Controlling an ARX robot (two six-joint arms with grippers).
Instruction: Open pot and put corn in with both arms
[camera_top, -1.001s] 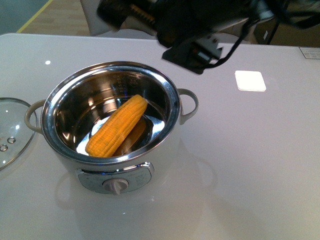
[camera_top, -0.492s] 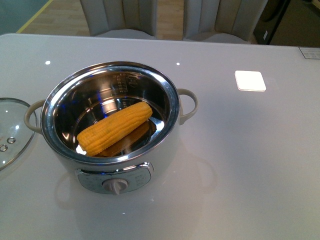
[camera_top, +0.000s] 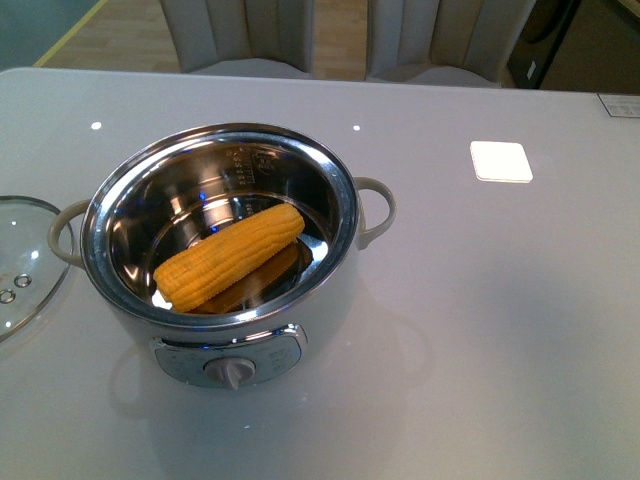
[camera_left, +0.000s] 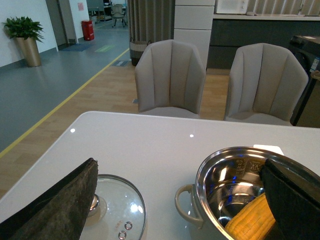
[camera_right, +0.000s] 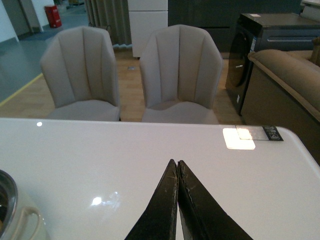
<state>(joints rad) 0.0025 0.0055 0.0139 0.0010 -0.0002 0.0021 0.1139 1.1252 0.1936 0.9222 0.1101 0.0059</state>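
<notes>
The white pot (camera_top: 330, 285) stands open on the table, its steel bowl holding corn. The yellow corn (camera_top: 229, 256) lies slanted on the bowl's bottom. The glass lid (camera_top: 22, 262) lies flat on the table left of the pot. No arm shows in the front view. In the left wrist view my left gripper (camera_left: 182, 175) is open and empty, one finger over the lid (camera_left: 117, 210), the other over the pot (camera_left: 227, 172) and corn (camera_left: 252, 222). In the right wrist view my right gripper (camera_right: 177, 162) is shut and empty above bare table, right of the pot's handle (camera_right: 25, 222).
A white square patch (camera_top: 500, 161) lies on the table right of the pot. Two grey chairs (camera_top: 240, 35) stand behind the table's far edge. A brown sofa (camera_right: 290, 80) stands off to the right.
Earlier a black arm hung over the pot's far side; it has left the front view. The corn dropped from a steeper lean to lie flatter in the bowl.
</notes>
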